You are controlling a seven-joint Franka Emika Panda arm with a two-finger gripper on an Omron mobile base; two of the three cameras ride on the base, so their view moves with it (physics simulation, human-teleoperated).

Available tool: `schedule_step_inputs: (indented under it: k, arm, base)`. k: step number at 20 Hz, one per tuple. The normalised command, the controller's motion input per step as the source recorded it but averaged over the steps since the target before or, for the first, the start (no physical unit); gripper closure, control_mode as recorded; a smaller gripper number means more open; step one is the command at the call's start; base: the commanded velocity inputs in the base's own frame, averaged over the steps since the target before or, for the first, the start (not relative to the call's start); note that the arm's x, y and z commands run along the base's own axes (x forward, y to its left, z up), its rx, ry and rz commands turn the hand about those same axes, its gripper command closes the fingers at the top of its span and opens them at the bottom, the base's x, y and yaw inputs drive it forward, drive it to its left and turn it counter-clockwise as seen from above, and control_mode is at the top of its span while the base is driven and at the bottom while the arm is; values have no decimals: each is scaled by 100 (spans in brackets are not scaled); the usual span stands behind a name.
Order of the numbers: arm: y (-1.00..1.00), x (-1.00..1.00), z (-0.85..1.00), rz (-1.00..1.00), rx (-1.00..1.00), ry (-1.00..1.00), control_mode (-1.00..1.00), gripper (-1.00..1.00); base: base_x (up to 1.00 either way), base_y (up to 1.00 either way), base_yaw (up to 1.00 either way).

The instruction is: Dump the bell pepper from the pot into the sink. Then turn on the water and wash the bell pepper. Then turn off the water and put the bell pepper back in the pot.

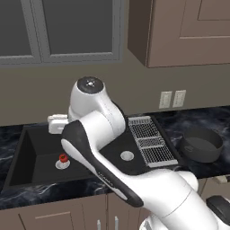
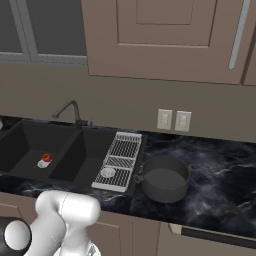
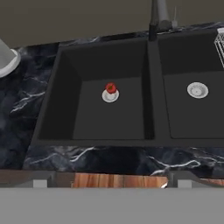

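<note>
While bell pepper (image 3: 111,88) rests on left-basin drain of sink (image 3: 151,109), pot (image 2: 164,178) stands upright on counter; gripper spread, holding nothing.

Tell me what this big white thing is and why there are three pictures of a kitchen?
It's a robot arm in a pretend, computer-drawn kitchen. Two pictures come from cameras riding behind the arm, one on each side. The third comes from a camera on its hand, looking down. A little red bell pepper sits on the drain in the left basin of the black sink. The dark pot waits on the counter beside a silver wire rack. The robot's fingers are open and hold nothing.
</note>
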Motion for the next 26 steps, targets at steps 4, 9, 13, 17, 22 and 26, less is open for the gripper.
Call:
schedule_step_inputs:
  k: [4,9,13,17,22,26]
  arm:
    - [18,53,-36,0,0,9,-100,-100]
    - [6,58,-51,0,-1,7,-100,-100]
    - [10,65,-52,0,-7,3,-100,-100]
    - [19,52,-42,0,-11,2,-100,-100]
    - [19,48,-43,0,-11,5,-100,-100]
    - [15,49,-43,0,-9,9,-100,-100]
  base:
    - [0,0,0]
    - [0,0,0]
    - [0,0,0]
    - [0,0,0]
    - [0,0,0]
    - [0,0,0]
